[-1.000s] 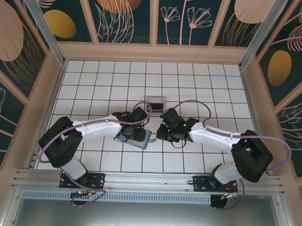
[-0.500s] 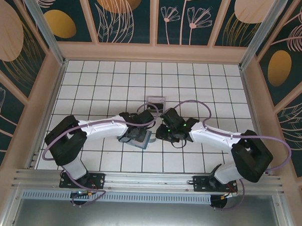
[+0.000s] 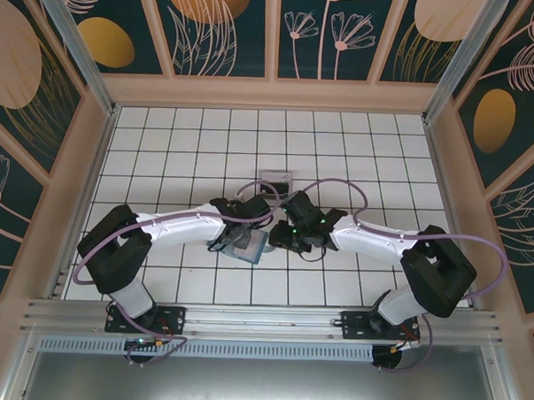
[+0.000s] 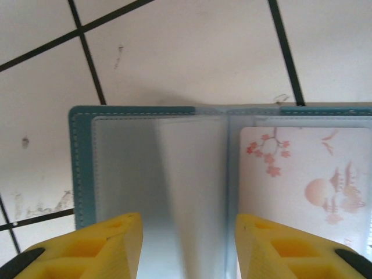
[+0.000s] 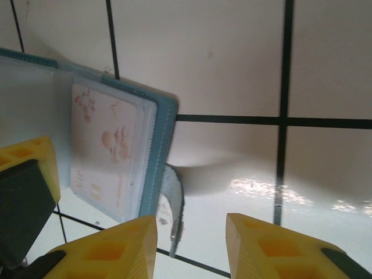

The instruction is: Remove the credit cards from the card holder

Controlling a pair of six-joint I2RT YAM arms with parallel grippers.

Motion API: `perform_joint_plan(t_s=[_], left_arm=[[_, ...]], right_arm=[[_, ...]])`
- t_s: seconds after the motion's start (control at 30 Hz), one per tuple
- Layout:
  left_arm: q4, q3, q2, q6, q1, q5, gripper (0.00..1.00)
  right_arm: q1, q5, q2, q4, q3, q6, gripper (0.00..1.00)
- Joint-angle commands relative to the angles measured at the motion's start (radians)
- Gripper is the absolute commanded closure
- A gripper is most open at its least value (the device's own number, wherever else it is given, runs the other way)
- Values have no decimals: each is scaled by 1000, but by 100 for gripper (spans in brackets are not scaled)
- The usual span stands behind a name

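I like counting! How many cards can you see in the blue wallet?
1. A pale credit card with pink blossoms sits in a clear sleeve of the open card holder. More may hide behind the cloudy sleeves.

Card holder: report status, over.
Left fingers open above card holder, unfolded. Right fingers open beside its edge. Pink card in sleeve. Clear box behind, apart.

The left gripper [image 4: 186, 247] now sits slightly farther forward than a second ago, so more of the open holder [image 3: 256, 250] shows under it. The right gripper [image 5: 192, 250] has edged left towards the holder's right edge, and the right arm's elbow [image 3: 436, 278] has swung inward.
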Motion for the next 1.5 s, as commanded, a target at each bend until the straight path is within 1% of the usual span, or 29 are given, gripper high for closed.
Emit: perform_joint_plan(t_s=[0.0, 0.1, 0.17, 0.4, 0.53, 0.63, 0.8, 1.13, 1.23, 1.33, 1.47], left_arm=[[-56, 7, -22, 8, -3, -76, 53], [-61, 2, -24, 11, -3, -95, 53], [-62, -4, -24, 12, -3, -102, 53], [-54, -31, -29, 17, 8, -116, 53], [-22, -65, -45, 28, 29, -83, 54], [2, -88, -54, 37, 45, -51, 54], [28, -118, -51, 45, 62, 1, 54], [124, -159, -59, 40, 71, 172, 55], [130, -169, -79, 36, 70, 192, 55], [131, -168, -106, 30, 71, 199, 55], [129, -151, -135, 22, 74, 204, 55]], right_arm=[[9, -52, 25, 56, -13, 1, 63], [11, -56, 45, 60, -13, 2, 64], [10, -56, 52, 62, -16, 3, 67], [10, -45, 66, 49, -14, -4, 83], [5, -14, 60, 12, -3, -16, 90], [-12, 5, 50, -9, -1, -28, 92], [-58, 10, 46, -28, 11, -62, 93], [-122, 13, 106, -82, 88, -154, 93], [-128, 32, 130, -106, 116, -176, 91], [-128, 50, 143, -129, 140, -184, 88], [-125, 55, 121, -143, 148, -177, 83]])
